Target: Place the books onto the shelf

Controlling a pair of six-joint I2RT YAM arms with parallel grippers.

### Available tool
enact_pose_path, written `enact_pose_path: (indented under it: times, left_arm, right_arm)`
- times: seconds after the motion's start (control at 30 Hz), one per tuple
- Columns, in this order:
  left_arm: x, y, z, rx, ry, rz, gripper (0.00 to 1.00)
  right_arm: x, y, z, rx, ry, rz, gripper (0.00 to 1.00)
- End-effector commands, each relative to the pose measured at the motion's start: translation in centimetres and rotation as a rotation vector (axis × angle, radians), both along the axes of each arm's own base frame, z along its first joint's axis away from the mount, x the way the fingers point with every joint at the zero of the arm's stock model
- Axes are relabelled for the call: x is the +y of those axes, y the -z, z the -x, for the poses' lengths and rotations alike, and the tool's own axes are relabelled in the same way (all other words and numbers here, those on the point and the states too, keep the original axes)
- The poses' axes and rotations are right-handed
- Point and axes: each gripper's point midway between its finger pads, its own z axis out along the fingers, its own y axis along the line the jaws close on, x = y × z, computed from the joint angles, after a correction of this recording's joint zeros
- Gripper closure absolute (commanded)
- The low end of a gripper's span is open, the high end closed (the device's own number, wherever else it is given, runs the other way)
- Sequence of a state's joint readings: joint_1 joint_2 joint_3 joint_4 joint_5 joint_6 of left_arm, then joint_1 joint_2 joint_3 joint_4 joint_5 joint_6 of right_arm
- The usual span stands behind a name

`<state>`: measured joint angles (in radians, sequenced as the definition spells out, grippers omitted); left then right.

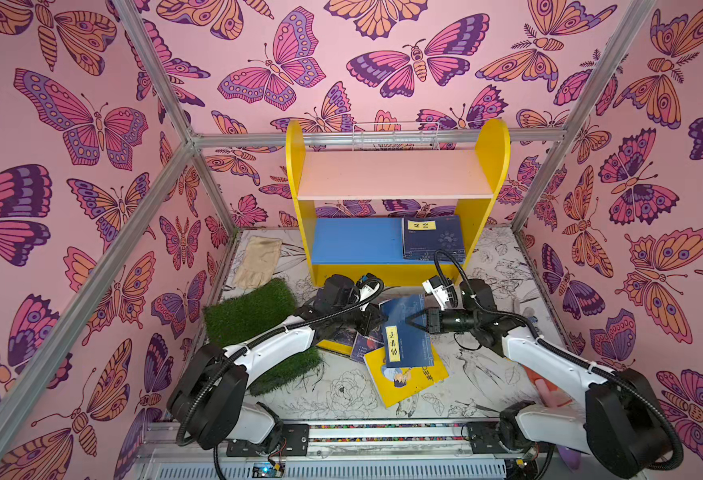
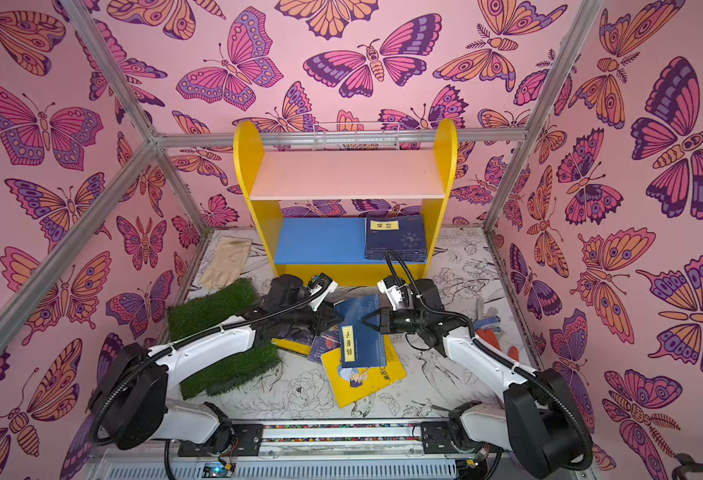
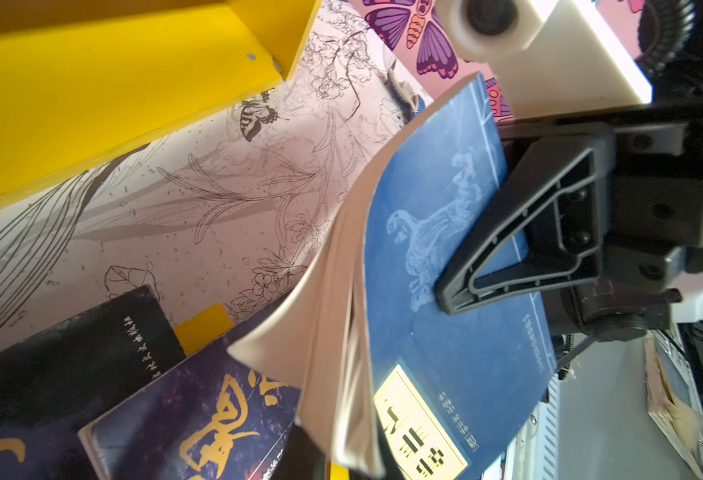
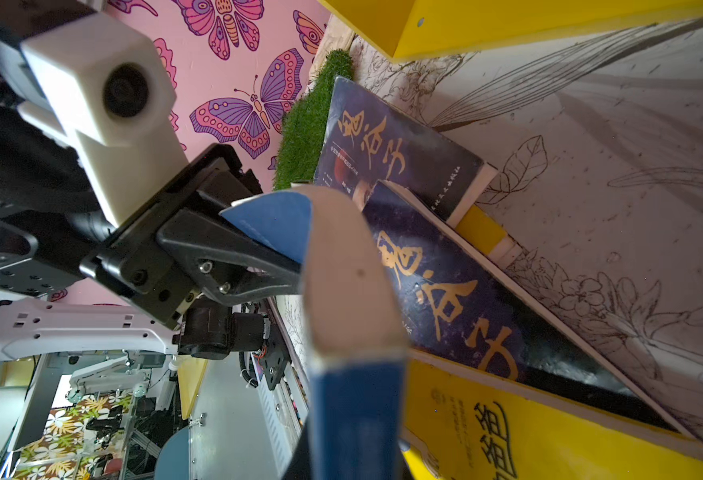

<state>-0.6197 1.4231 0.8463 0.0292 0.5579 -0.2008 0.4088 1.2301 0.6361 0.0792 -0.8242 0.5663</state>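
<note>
The blue book is clamped at one long edge by the right gripper. One finger is pressed flat on the cover and the other is hidden behind the pages. The book is held raised off the pile, with its pages bowed.

The left gripper is set at the opposite edge, where a corner of the cover is folded over. Whether that corner is pinched or already let go cannot be told.

Below the raised book, a yellow book and two dark books with gold characters are seen lying overlapped on the table. They lie near its middle, just in front of the shelf. A second yellow cover is seen partly beneath the dark ones.

On the shelf, a small stack of navy books is laid flat at the right end of the blue lower board. Nothing is seen on the rest of that board or on the pink upper board.

The task is judged to be partly done. A few books are shelved, one is in hand, and at least four are left on the table. The number in the stack cannot be read.
</note>
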Motion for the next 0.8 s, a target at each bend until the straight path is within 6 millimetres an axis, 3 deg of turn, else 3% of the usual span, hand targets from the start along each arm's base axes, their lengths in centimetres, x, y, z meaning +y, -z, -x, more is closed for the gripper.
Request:
enact_pose_path:
  times: [0.0, 0.03, 0.07, 0.27, 0.4, 0.57, 0.77]
  left_arm:
    - [-0.2, -5.1, -1.7, -0.080, -0.029, 0.134, 0.43]
    - [-0.2, -5.7, -2.0, -0.070, -0.044, 0.161, 0.30]
    - [-0.3, -6.2, -2.0, -0.062, -0.051, 0.181, 0.25]
    - [-1.3, -8.0, -2.4, 0.047, -0.081, 0.318, 0.11]
    - [-1.8, -9.5, -2.6, 0.044, -0.090, 0.390, 0.00]
    - [-2.4, -9.4, -2.8, 0.053, -0.107, 0.390, 0.00]
    - [-2.8, -8.2, -3.5, 0.108, -0.152, 0.407, 0.00]
  right_arm:
    - [0.5, -2.3, 0.4, -0.067, -0.025, -0.046, 1.00]
    - [0.2, -3.3, -0.4, -0.090, 0.020, -0.072, 1.00]
    - [-0.1, -4.2, -1.2, -0.108, 0.066, -0.103, 1.00]
    - [-3.4, -11.9, -6.2, -0.290, 0.411, -0.299, 1.00]
    - [-5.5, -14.1, -8.5, -0.341, 0.588, -0.321, 1.00]
    - [-7.0, -16.1, -9.6, -0.387, 0.699, -0.416, 1.00]
    - [-7.4, -18.6, -9.8, -0.439, 0.720, -0.473, 1.00]
